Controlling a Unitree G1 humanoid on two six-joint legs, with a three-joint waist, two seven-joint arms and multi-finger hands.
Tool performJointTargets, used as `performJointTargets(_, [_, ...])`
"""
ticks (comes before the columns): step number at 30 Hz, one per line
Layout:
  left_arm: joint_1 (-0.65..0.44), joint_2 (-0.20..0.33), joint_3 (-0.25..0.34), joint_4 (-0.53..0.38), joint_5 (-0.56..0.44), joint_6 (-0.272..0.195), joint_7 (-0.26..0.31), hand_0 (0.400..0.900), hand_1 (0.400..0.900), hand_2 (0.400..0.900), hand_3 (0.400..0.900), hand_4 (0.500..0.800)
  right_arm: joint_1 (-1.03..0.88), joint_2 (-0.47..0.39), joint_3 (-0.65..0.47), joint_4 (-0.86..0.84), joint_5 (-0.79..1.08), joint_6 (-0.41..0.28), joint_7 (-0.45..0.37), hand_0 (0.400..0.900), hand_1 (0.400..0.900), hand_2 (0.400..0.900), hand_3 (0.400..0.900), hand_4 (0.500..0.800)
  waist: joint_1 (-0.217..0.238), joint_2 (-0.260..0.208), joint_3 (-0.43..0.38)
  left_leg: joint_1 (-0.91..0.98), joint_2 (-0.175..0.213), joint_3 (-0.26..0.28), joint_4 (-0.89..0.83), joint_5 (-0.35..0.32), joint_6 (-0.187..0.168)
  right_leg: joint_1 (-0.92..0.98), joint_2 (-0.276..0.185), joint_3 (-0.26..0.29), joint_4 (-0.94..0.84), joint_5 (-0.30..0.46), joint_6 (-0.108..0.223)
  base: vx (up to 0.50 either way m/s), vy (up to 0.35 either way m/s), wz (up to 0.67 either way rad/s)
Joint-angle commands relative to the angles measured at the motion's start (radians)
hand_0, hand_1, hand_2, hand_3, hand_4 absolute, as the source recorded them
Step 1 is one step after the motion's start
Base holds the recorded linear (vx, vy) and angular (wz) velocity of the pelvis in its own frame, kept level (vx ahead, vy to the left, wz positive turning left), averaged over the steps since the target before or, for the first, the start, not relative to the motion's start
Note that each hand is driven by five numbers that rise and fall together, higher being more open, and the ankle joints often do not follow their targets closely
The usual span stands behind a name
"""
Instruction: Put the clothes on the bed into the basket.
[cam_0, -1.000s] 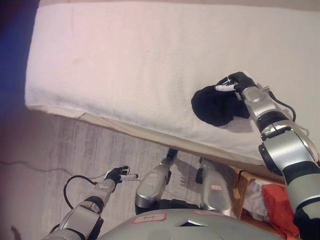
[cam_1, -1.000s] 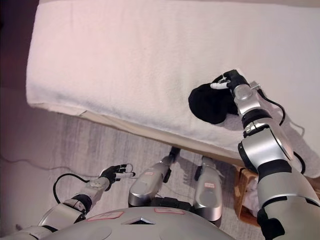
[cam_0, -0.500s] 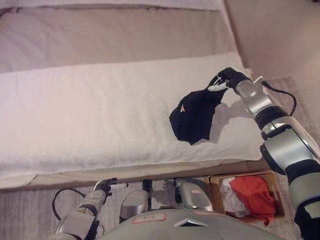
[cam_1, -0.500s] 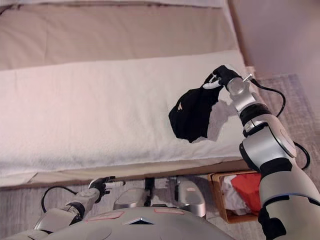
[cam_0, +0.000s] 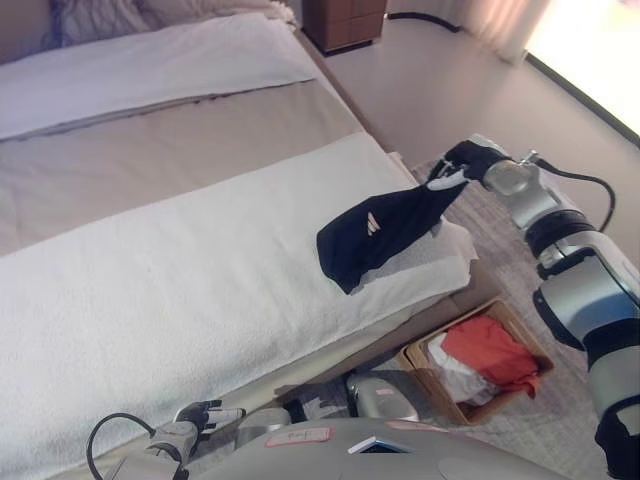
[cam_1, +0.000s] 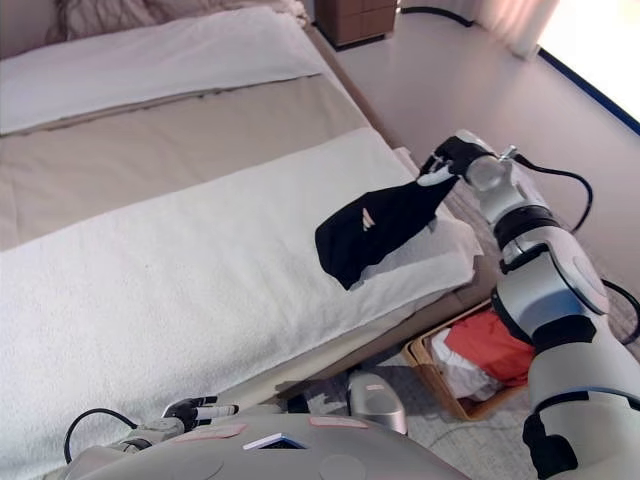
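A black garment (cam_0: 375, 235) with a small light mark hangs from my right hand (cam_0: 462, 163), which is shut on its upper corner and holds it above the right end of the bed (cam_0: 150, 280). The cloth stretches down and left, its lower end close over the white blanket. The wooden basket (cam_0: 420, 367) stands on the floor below the bed's corner, with red (cam_0: 485, 352) and white clothes inside. My left hand (cam_0: 197, 415) shows low at the bottom left beside the bed, fingers relaxed and empty.
The bed has a white blanket, a beige sheet (cam_0: 170, 140) and a white pillow (cam_0: 150, 65) farther back. A wooden nightstand (cam_0: 345, 20) stands beyond the bed. A grey rug (cam_0: 500, 260) lies under the basket.
The camera has swung, so the whole scene has shifted. My right hand has lifted the black garment off the blanket and carried it toward the bed's right end.
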Motion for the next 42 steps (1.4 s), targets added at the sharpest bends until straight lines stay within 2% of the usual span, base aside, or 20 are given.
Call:
performJointTargets(1, [0.004,0.072,-0.005,0.068,0.035,-0.004,-0.002,0.9,0.9,0.9,0.9,0.8,-0.213,-0.152,0.02,0.096,-0.026,-0.04,-0.049,0.4,0.4,0.4,0.4,0.5,-0.018,0.011,-0.016,-0.019,0.016,-0.036,0.086,-0.115,0.008,0.011,0.005,0.049,0.102,-0.027,0.016,-0.05,0.016,-0.34])
performJointTargets(9, [0.012,0.075,0.007,0.062,0.037,-0.004,-0.007,0.9,0.9,0.9,0.9,0.8,-0.229,-0.281,0.03,0.159,-0.074,-0.032,-0.043,0.4,0.4,0.4,0.4,0.5,-0.048,0.043,-0.003,-0.015,-0.005,0.012,0.108,-0.138,0.031,-0.016,0.004,0.081,0.099,0.008,0.045,-0.05,0.031,-0.34])
performJointTargets(10, [0.014,0.076,0.003,0.063,0.041,-0.003,-0.01,0.9,0.9,0.9,0.9,0.8,-0.228,-0.298,0.033,0.166,-0.079,-0.03,-0.042,0.4,0.4,0.4,0.4,0.5,-0.054,0.059,-0.005,-0.004,-0.005,0.001,0.104,-0.163,0.04,-0.008,0.003,0.071,0.094,-0.009,0.049,0.03,0.097,-0.07])
performJointTargets(18, [0.014,0.062,-0.008,0.062,0.06,-0.002,-0.013,0.9,0.9,0.9,0.9,0.8,-0.18,-0.386,0.017,0.185,-0.099,-0.029,-0.031,0.4,0.4,0.4,0.4,0.5,-0.076,0.07,0.001,0.001,-0.011,0.002,0.108,-0.169,0.043,-0.008,-0.004,0.066,0.093,-0.001,0.054,0.0,0.011,-0.02])
performJointTargets(26, [0.013,0.054,-0.012,0.064,0.068,0.0,-0.012,0.9,0.9,0.9,0.9,0.8,-0.115,-0.416,-0.022,0.191,-0.102,-0.026,-0.024,0.4,0.4,0.4,0.4,0.5,-0.083,0.081,0.01,0.0,-0.014,-0.003,0.109,-0.168,0.043,-0.009,-0.008,0.066,0.092,0.001,0.052,0.0,0.0,0.0])
performJointTargets(27, [0.009,0.054,-0.01,0.063,0.066,0.001,-0.01,0.9,0.9,0.9,0.9,0.8,-0.112,-0.416,-0.032,0.194,-0.105,-0.026,-0.038,0.629,0.629,0.629,0.629,0.638,-0.083,0.082,0.011,-0.001,-0.013,-0.005,0.109,-0.168,0.042,-0.01,-0.008,0.064,0.094,0.0,0.052,0.0,-0.009,0.05])
performJointTargets(28, [0.004,0.056,-0.01,0.06,0.067,0.0,-0.008,0.9,0.9,0.9,0.9,0.8,-0.094,-0.413,-0.04,0.192,-0.106,-0.028,-0.038,0.9,0.9,0.9,0.9,0.8,-0.082,0.083,0.012,-0.001,-0.014,-0.007,0.109,-0.167,0.041,-0.009,-0.009,0.062,0.093,0.0,0.051,0.0,-0.011,0.06])
performJointTargets(31, [0.001,0.056,-0.009,0.06,0.069,0.0,-0.003,0.9,0.9,0.9,0.9,0.8,-0.067,-0.41,-0.064,0.174,-0.094,-0.028,-0.044,0.9,0.9,0.9,0.9,0.8,-0.078,0.084,0.012,-0.003,-0.014,-0.012,0.104,-0.162,0.039,-0.01,-0.01,0.058,0.09,0.001,0.05,-0.02,-0.041,0.03])
performJointTargets(32, [-0.002,0.056,-0.007,0.059,0.068,-0.001,-0.003,0.9,0.9,0.9,0.9,0.8,-0.06,-0.409,-0.069,0.17,-0.093,-0.031,-0.043,0.9,0.9,0.9,0.9,0.8,-0.077,0.071,0.014,-0.015,-0.015,0.0,0.107,-0.138,0.032,-0.022,-0.01,0.068,0.094,0.02,0.045,-0.07,-0.09,0.05])
performJointTargets(42, [0.001,0.051,-0.009,0.058,0.065,0.0,-0.003,0.9,0.9,0.9,0.9,0.8,-0.035,-0.404,-0.08,0.162,-0.092,-0.032,-0.041,0.9,0.9,0.9,0.9,0.8,-0.053,0.056,0.015,-0.017,-0.007,-0.028,0.1,-0.13,0.024,-0.011,-0.016,0.04,0.093,0.007,0.036,0.0,-0.021,0.11])
